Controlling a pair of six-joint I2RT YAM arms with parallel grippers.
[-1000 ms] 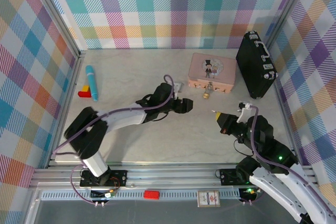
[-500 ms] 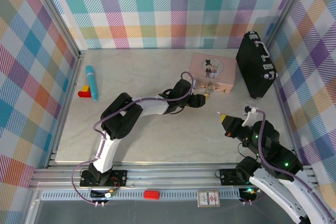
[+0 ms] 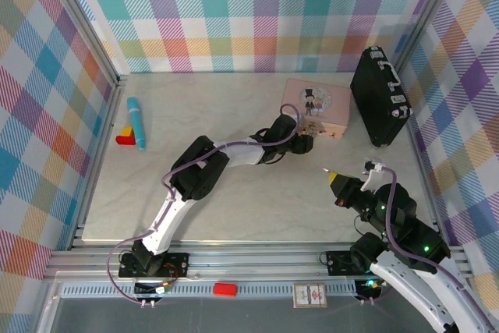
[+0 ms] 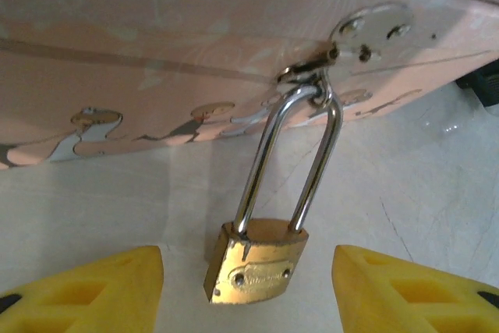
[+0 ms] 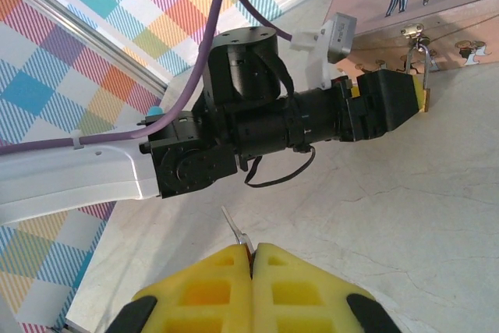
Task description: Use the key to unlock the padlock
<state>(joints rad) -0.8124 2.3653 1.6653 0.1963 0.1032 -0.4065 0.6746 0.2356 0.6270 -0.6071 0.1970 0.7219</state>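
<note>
The brass padlock (image 4: 257,264) hangs by its silver shackle from the clasp on the front of the pink tin (image 4: 156,52). My left gripper (image 4: 249,294) is open. Its yellow fingertips (image 4: 93,286) stand either side of the lock body without touching it. From above, that left gripper (image 3: 306,141) sits right against the front of the pink tin (image 3: 316,103). My right gripper (image 5: 253,259) is shut on the key (image 5: 234,230), whose thin blade pokes out past the pads. The right gripper (image 3: 334,179) hovers to the near right of the tin, with the padlock (image 5: 421,64) ahead of it.
A black case (image 3: 380,95) stands upright to the right of the tin. A blue cylinder (image 3: 136,121) and a red and yellow block (image 3: 125,137) lie at the far left. Plaid walls enclose the table on three sides.
My left arm has stretched right and away, bringing its gripper from mid-table up to the tin, around the padlock, with its jaws narrowing. The right gripper with the key has hardly moved.
</note>
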